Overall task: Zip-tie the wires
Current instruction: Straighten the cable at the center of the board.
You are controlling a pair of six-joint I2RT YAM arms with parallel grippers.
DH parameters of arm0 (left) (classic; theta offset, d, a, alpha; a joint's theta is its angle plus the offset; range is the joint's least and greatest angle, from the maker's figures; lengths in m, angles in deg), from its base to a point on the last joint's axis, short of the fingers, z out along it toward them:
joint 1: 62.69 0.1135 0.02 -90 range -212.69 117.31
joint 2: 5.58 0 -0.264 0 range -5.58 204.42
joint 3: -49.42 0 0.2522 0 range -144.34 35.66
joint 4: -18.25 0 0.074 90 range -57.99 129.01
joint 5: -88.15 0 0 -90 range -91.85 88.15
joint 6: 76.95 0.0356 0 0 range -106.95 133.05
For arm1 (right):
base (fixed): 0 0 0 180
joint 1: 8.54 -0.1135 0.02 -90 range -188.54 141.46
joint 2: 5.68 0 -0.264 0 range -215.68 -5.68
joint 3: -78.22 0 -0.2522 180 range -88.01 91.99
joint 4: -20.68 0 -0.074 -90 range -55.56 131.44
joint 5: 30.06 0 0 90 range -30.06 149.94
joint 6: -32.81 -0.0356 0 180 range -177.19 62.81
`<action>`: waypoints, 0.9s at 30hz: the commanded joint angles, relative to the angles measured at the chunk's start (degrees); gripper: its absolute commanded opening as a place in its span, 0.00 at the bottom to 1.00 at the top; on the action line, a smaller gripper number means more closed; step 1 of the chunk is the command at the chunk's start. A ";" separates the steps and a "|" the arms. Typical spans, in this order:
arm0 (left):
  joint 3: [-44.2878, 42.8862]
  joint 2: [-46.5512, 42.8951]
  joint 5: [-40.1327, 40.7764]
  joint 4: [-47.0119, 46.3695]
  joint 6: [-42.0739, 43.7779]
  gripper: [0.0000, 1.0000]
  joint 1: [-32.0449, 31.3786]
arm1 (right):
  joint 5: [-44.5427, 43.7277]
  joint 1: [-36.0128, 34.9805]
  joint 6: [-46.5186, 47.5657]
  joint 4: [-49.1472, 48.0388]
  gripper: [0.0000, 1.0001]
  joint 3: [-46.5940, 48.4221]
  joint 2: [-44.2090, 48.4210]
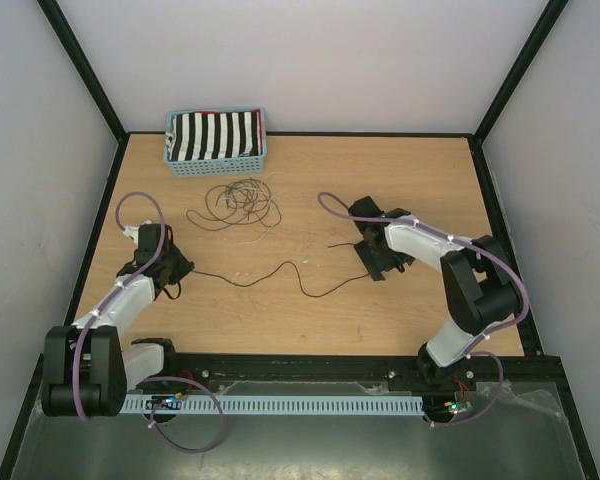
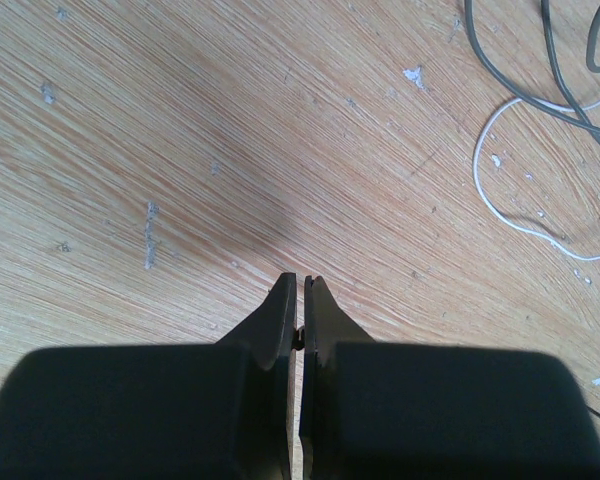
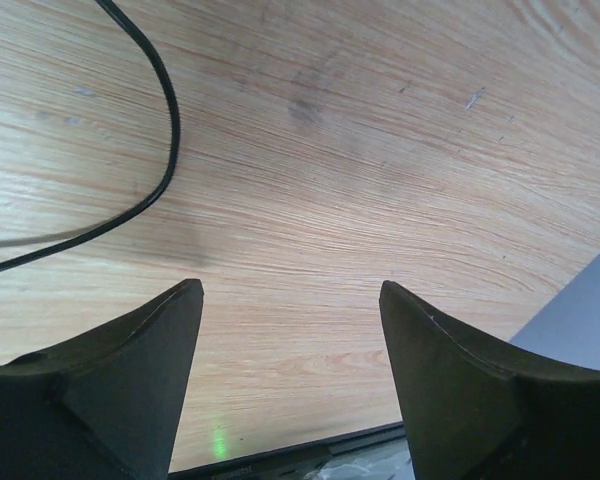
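The wires [image 1: 242, 203] lie in a loose tangle of thin dark and pale loops on the wooden table, in front of the basket. Some of their grey and white loops [image 2: 490, 190] show at the upper right of the left wrist view. A long thin black zip tie [image 1: 280, 272] runs in a wavy line across the table from my left gripper [image 1: 180, 268] to my right gripper [image 1: 372, 262]. My left gripper [image 2: 302, 282] is shut, with a small dark bit pinched between the jaws. My right gripper [image 3: 290, 290] is open and empty, with the ribbed black zip tie [image 3: 170, 130] curving past its left finger.
A blue basket [image 1: 180, 165] holding a black-and-white striped cloth [image 1: 215, 135] stands at the back left. A short black piece [image 1: 340, 244] lies left of the right gripper. Black frame rails and pale walls border the table [image 1: 430, 180].
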 commanded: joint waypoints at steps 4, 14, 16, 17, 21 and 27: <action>-1.64 -0.58 -0.54 0.81 0.87 0.00 -0.25 | 10.06 0.08 -0.15 -3.16 0.83 3.69 8.48; -1.46 -0.76 -1.28 0.87 0.78 0.00 -0.33 | 16.01 0.15 -1.80 -6.99 0.80 9.00 1.98; -1.35 -0.89 -1.50 0.79 0.75 0.00 -0.33 | 16.16 0.15 -1.63 -8.09 0.80 9.71 0.10; -1.39 -0.99 -1.66 0.83 0.77 0.00 -0.33 | 16.04 0.15 -1.64 -8.47 0.80 10.10 -0.77; -1.31 -1.48 -1.94 0.83 0.78 0.00 -0.42 | 16.23 0.21 -1.77 -9.79 0.79 10.96 -4.53; -1.15 -2.11 -2.01 1.21 0.99 0.00 -0.42 | 18.29 2.23 -1.33 -11.49 0.71 9.30 -7.77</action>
